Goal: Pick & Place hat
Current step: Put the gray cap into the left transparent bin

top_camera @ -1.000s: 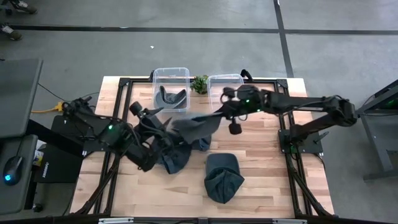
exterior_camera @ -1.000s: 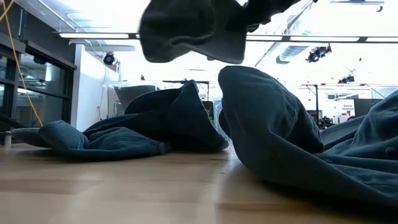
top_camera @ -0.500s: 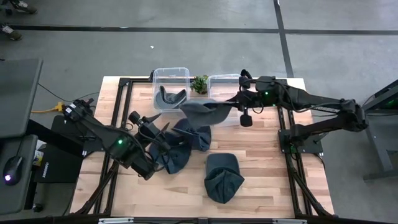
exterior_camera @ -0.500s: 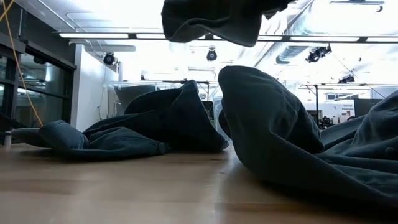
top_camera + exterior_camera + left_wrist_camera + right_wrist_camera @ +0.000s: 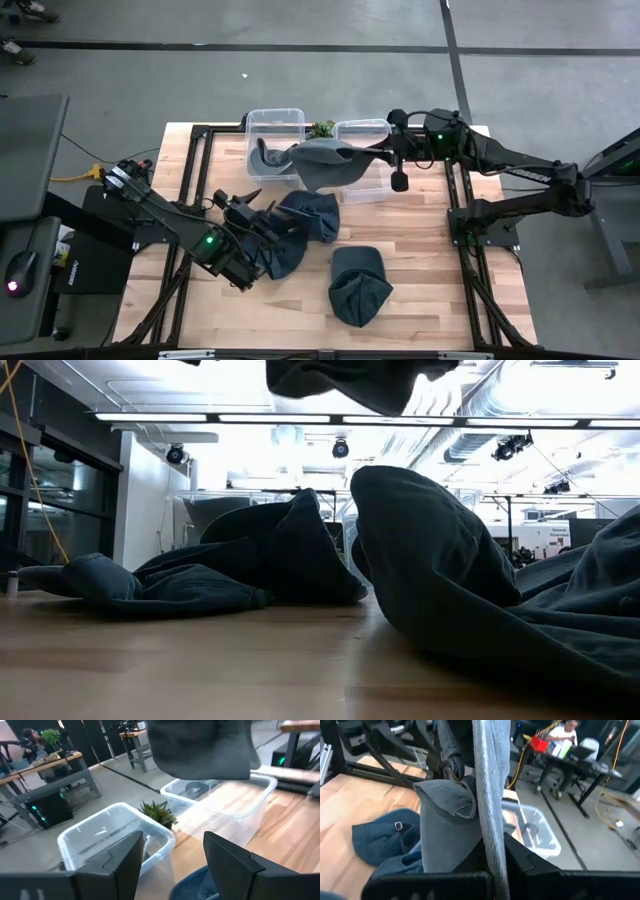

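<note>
Right arm stretched across far side of table, my right gripper [image 5: 378,157] raised well above surface, jaws clamped tight on grey hat [image 5: 325,163]. Left arm folded high over near-left area, my left gripper [image 5: 258,198] parted, holding nothing, pointing toward table's far edge.

Small green plant [image 5: 322,129] between two clear bins, wooden table [image 5: 430,250]

We lose the lifted hat [image 5: 340,382] past the low view's top edge. That hat covers part of the right bin [image 5: 365,160]. The right tool [image 5: 385,155] pinches the edge of its fabric.
</note>
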`<action>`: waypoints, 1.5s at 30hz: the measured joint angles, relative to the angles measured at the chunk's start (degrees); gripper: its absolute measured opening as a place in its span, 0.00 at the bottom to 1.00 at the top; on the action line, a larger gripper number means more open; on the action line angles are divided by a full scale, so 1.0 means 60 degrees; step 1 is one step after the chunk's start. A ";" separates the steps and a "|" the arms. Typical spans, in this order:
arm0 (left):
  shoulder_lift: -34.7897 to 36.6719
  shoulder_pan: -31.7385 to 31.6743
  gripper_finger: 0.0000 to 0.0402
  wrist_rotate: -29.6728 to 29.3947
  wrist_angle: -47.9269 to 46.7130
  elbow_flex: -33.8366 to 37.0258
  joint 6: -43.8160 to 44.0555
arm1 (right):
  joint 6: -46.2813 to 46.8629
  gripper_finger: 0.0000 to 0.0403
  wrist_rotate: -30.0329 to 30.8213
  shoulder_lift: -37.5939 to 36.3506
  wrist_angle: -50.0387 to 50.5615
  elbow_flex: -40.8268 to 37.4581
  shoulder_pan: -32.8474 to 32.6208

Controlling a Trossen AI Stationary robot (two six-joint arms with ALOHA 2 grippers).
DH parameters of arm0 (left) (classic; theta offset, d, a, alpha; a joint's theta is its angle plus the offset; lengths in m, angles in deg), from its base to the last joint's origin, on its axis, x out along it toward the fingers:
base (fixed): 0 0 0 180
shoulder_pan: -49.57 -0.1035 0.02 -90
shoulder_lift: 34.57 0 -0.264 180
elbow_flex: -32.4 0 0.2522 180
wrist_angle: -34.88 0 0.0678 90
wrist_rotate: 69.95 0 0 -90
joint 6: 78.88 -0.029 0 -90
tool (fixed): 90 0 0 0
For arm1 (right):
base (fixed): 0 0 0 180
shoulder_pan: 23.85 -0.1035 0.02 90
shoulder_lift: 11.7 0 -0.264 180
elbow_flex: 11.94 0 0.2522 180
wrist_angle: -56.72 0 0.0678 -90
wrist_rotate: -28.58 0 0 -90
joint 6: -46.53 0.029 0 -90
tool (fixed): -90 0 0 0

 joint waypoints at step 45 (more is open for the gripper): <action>-0.0235 -0.3979 0.51 0.7507 1.4209 0.1030 -1.2317 | -0.1157 0.01 0.0383 -0.1273 -0.1062 0.0000 0.0642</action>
